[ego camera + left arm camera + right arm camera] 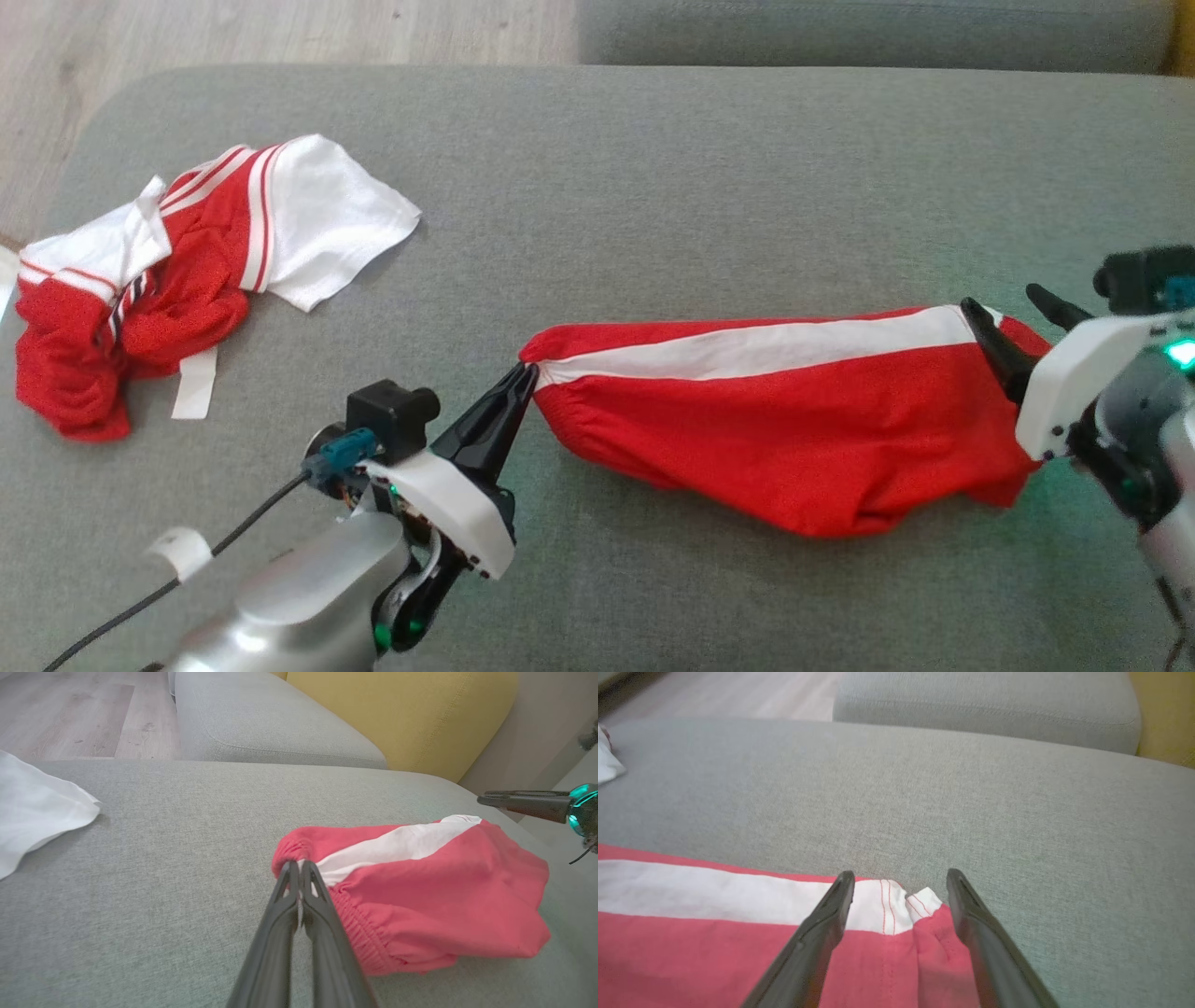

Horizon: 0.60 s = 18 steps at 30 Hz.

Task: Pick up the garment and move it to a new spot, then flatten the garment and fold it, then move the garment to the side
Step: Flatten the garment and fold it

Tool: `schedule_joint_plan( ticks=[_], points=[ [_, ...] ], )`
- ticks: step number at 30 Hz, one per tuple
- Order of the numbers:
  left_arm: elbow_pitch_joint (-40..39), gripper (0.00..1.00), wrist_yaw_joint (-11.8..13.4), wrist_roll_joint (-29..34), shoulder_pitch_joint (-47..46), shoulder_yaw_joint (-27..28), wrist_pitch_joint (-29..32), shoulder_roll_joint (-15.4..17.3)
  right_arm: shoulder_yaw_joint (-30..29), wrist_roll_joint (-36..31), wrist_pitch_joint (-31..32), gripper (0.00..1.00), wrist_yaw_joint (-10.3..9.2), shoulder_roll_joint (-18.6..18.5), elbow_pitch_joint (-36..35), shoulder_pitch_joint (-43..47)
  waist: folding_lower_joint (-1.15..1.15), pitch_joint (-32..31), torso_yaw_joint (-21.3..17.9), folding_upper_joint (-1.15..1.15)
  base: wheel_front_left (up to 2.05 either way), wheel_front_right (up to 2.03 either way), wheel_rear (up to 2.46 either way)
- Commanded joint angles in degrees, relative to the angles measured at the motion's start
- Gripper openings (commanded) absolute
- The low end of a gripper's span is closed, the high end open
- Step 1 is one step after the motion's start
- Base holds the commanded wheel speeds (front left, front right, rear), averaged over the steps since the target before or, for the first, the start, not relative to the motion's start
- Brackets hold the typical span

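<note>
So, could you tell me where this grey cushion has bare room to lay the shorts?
Freest: the grey cushion beyond the red shorts, right of the crumpled jersey. A narrower strip lies before the shorts, between the left gripper and right gripper. Crowded: the jersey's corner and the shorts' two ends.

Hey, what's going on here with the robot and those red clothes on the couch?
A robot is handling red shorts on a grey cushion. Its left gripper has its jaws shut on the waistband end. The right gripper is at the opposite end, jaws open around the white-striped corner, not gripping. The shorts lie bunched, not yet flat. A crumpled red and white top lies off to the robot's left.
</note>
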Motion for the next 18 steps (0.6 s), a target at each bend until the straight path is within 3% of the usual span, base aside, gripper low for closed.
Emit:
schedule_joint_plan(
  ticks=[1,4,5,6,8,9,18],
  points=[
    [-0.7,0.00,-0.3,0.6,-2.0,2.7,-0.7,0.7,1.7,0.5,1.5,1.00,0.39,-2.0,-1.3,-1.5,-0.01,0.5,0.5,0.00,0.00,0.00,0.00],
    [-0.1,0.00,-0.8,1.4,-2.1,3.2,-0.7,-0.5,5.1,1.4,5.2,1.00,0.39,-4.5,-0.9,-3.6,-0.01,1.1,1.3,0.00,0.00,0.00,0.00],
    [0.1,0.00,-1.0,1.6,-2.1,3.3,-0.7,-0.8,6.0,1.8,6.0,0.83,0.39,-5.0,-0.7,-4.0,-0.01,1.2,1.5,0.00,0.00,0.00,0.00],
    [0.3,0.00,-1.2,1.9,-2.0,3.5,-0.7,-1.1,6.9,2.0,6.5,0.47,0.39,-5.4,-0.6,-4.4,-0.01,1.3,1.7,0.00,0.00,0.00,0.00],
    [0.8,0.00,-1.7,2.1,-1.8,3.7,-0.7,-1.4,7.8,2.5,7.4,0.05,0.39,-5.7,0.1,-5.0,-0.01,1.4,1.8,0.00,0.00,0.00,0.00],
    [1.1,0.00,-1.8,2.2,-1.8,3.8,-0.7,-1.5,8.3,2.8,7.6,0.00,0.39,-5.7,0.2,-5.2,-0.01,1.3,1.9,0.00,0.00,0.00,0.00],
    [2.3,0.00,-2.2,3.3,-1.1,5.8,-0.7,-1.2,9.5,4.0,4.9,0.00,0.39,-6.1,0.0,-5.9,-0.01,-0.9,0.5,0.00,0.00,0.00,0.00]
  ],
)
